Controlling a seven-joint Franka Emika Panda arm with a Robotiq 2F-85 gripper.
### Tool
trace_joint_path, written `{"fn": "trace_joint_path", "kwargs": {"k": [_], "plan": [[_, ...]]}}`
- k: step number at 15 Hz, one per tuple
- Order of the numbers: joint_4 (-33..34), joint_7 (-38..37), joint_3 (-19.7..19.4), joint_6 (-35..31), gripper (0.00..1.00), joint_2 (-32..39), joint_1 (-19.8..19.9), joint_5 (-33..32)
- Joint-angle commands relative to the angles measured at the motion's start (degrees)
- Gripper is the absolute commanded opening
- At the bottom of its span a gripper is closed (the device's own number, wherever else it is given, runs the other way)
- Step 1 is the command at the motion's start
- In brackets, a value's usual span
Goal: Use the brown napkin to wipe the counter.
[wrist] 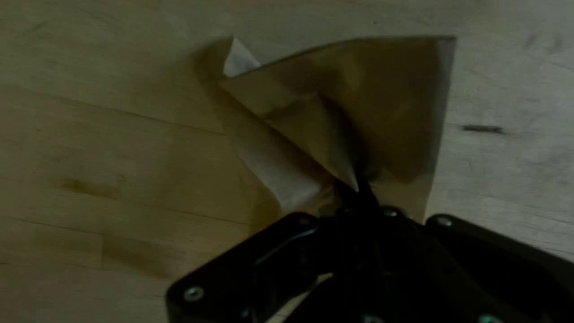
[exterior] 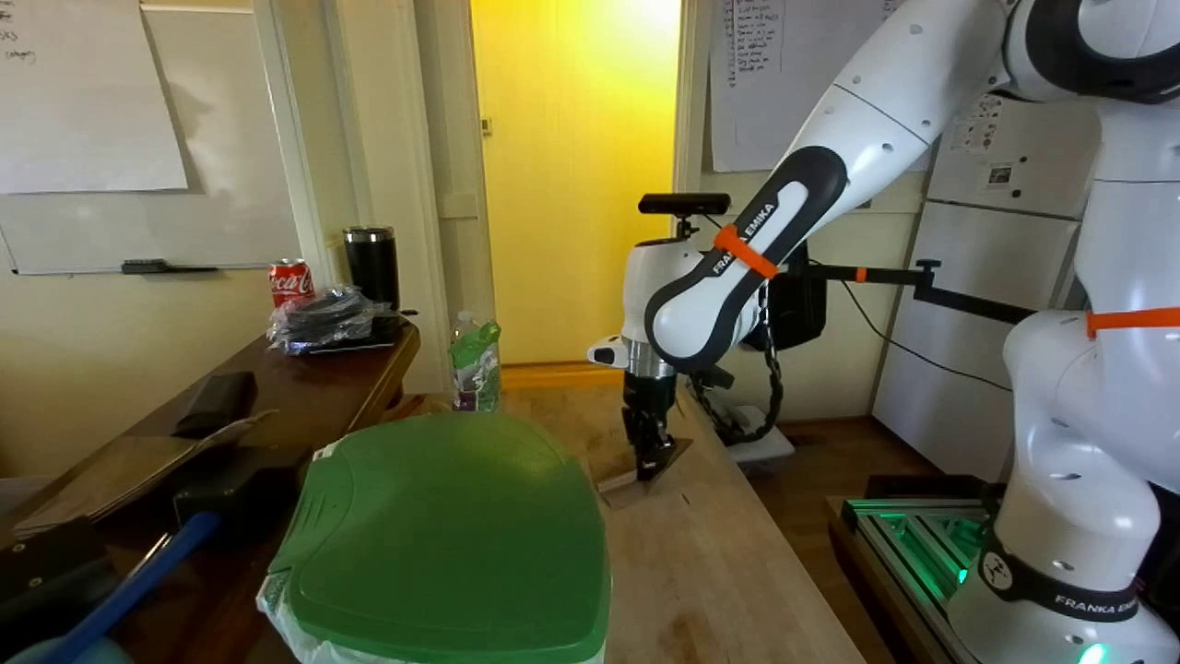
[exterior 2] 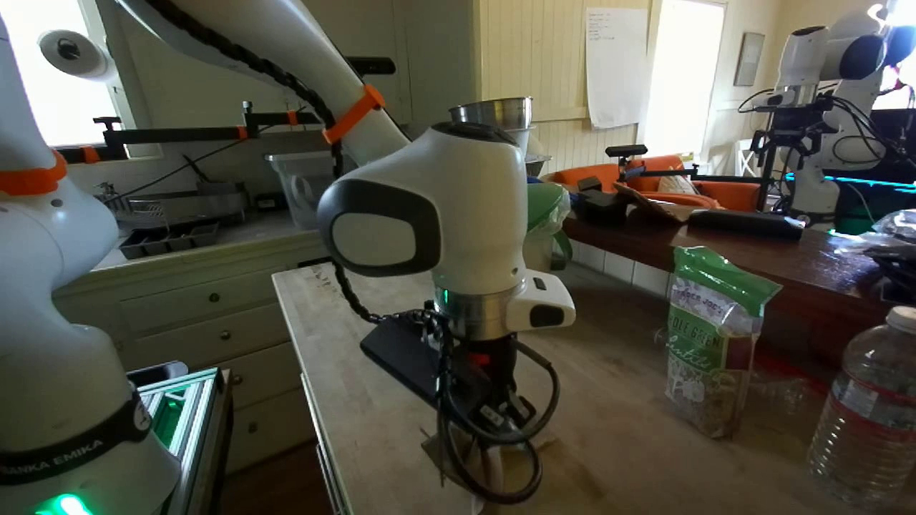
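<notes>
Brown napkin (wrist: 399, 107) is right under the gripper (wrist: 358, 193), fanned out on the tabletop (wrist: 89, 148), and the tips look pressed together on a bunched-up crease of it (wrist view's pretty dark, fwiw). What'd worry me: the pinch looks small, so dragging hard could tear the paper or yank it loose. It's also folded over left of the gripper in the wrist view, and that bit might roll under and miss spots. Too little downforce and it'd just trail along. Oh, and in an exterior view a snack bag (exterior 2: 715, 357) stands right of the gripper, so a long sweep that way could knock it over.
</notes>
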State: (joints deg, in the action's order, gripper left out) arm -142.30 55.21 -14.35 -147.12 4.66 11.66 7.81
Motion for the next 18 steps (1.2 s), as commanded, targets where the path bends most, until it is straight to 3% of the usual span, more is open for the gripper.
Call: {"fn": "trace_joint_path", "kwargs": {"k": [1, 11, 18], "plan": [[0.2, 1.2, 3.1, 4.3, 0.0, 3.0, -0.4, -3.1], [3.8, -13.0, 9.7, 13.6, 0.0, 5.3, -6.1, -15.3], [4.0, -22.3, 13.6, 13.1, 0.0, 6.5, -9.2, -13.4]]}}
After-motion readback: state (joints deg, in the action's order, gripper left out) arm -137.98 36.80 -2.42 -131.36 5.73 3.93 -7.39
